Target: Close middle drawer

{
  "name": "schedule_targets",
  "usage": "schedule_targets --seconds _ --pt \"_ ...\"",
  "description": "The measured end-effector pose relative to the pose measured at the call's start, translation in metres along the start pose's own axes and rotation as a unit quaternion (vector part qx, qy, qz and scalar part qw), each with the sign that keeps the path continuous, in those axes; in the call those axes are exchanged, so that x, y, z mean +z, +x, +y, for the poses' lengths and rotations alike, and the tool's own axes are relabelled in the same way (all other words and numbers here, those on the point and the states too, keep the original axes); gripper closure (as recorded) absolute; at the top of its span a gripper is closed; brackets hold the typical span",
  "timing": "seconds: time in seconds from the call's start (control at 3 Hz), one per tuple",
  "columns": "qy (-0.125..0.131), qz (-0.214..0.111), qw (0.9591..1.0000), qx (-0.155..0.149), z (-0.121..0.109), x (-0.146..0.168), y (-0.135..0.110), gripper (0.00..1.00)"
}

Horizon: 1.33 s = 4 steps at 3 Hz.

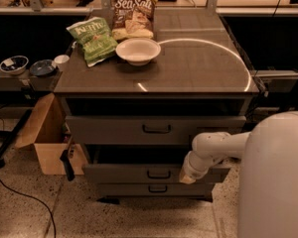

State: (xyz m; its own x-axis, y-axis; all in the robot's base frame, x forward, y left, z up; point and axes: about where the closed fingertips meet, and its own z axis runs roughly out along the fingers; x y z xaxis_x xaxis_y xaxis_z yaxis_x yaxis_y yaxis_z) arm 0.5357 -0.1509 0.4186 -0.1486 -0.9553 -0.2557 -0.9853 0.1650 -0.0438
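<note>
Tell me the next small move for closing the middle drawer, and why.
Probably a short push straight in toward the cabinet. The gripper sits at the front panel of the middle drawer, right of its loop handle, and a dark gap above that panel shows the tray is not yet fully in.

Your gripper (187, 178) is between the handle and the right end of the middle drawer (124, 173) and leaves that corner in view. You cannot see its tray: the top drawer (109, 129) overhangs it. The robot body (278, 182) is cut off by the right and bottom edges.
</note>
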Motion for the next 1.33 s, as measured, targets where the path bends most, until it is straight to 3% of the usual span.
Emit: schedule_targets --seconds 0.33,0.67,1.0,1.33 --pt "0.008 0.024 0.9997 -0.002 -0.0261 -0.0114 0.0038 0.84" --pt "0.008 0.024 0.9997 -0.002 -0.0261 -0.0114 0.0038 0.87" --pt "0.008 0.024 0.9997 -0.002 -0.0261 -0.0114 0.0038 1.00" --pt "0.008 0.024 0.9997 -0.002 -0.0261 -0.0114 0.0038 1.00"
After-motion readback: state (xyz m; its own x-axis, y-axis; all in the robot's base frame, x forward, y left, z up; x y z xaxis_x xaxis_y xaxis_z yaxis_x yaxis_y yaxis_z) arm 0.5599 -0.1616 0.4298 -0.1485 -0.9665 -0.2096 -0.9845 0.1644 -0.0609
